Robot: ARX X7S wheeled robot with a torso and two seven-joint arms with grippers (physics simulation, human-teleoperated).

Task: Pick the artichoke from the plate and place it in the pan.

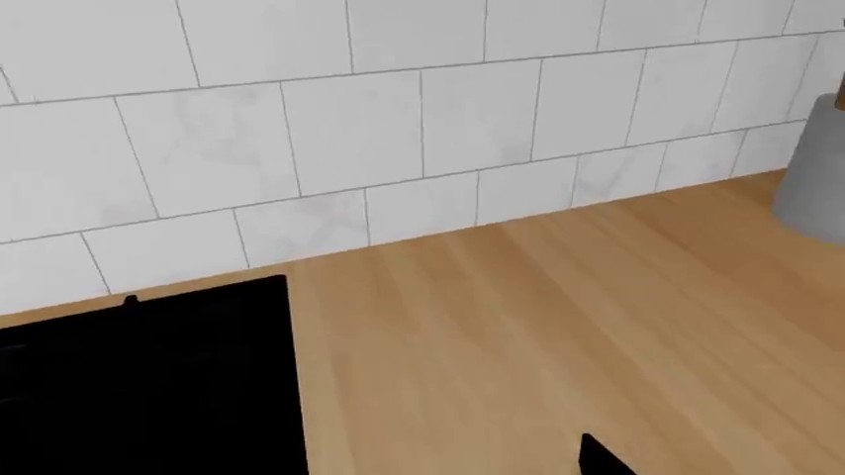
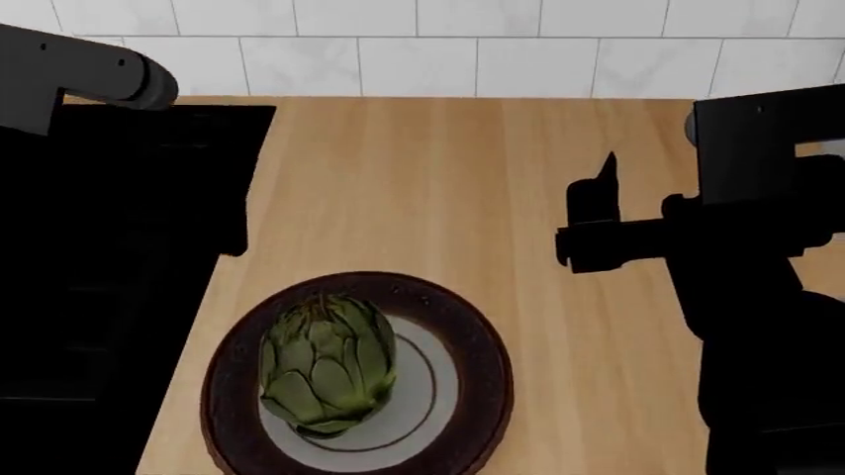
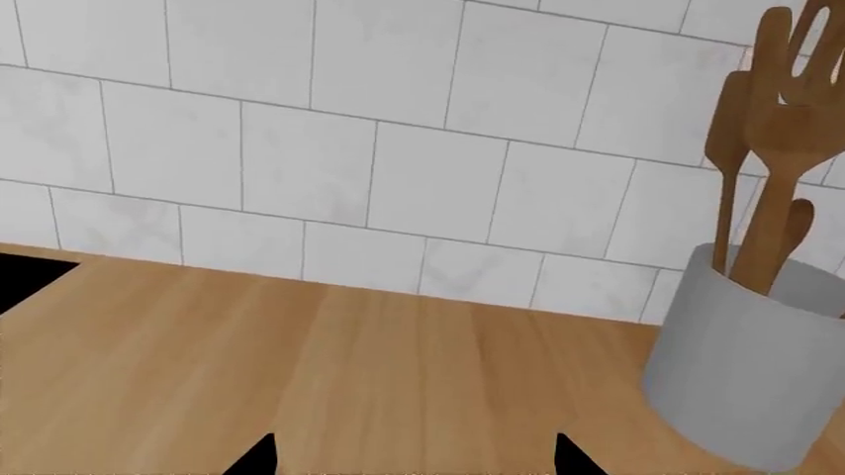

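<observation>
Head view takes in the wooden counter (image 2: 436,188) running up to a white tiled wall (image 2: 436,45), and a big black cooktop (image 2: 119,257) fills the robot's left side of it. Any pan on that dark surface cannot be made out against the black. Over on the right, the right arm (image 2: 766,327) hangs above the wood, its right hand (image 2: 591,223) reaching toward the middle, well apart from the food. Two dark fingertips (image 3: 253,457) poke into the right wrist view with a wide stretch of bare wood between them, so that hand is spread and carrying nothing. The left arm (image 2: 79,74) sits high over the cooktop's far corner; of the left hand only one dark tip (image 1: 605,457) shows in the left wrist view, and whether it is spread or pressed together cannot be told.

Down at the near edge, the plate (image 2: 486,366) with its dark brown rim lies just beside the cooktop. A grey utensil holder (image 3: 746,366) stands near the wall on the right, wooden spoons (image 3: 766,148) sticking up out of it. And the artichoke (image 2: 328,361) rests on the plate's white centre, toward its left side, green scales up, with neither hand touching it.
</observation>
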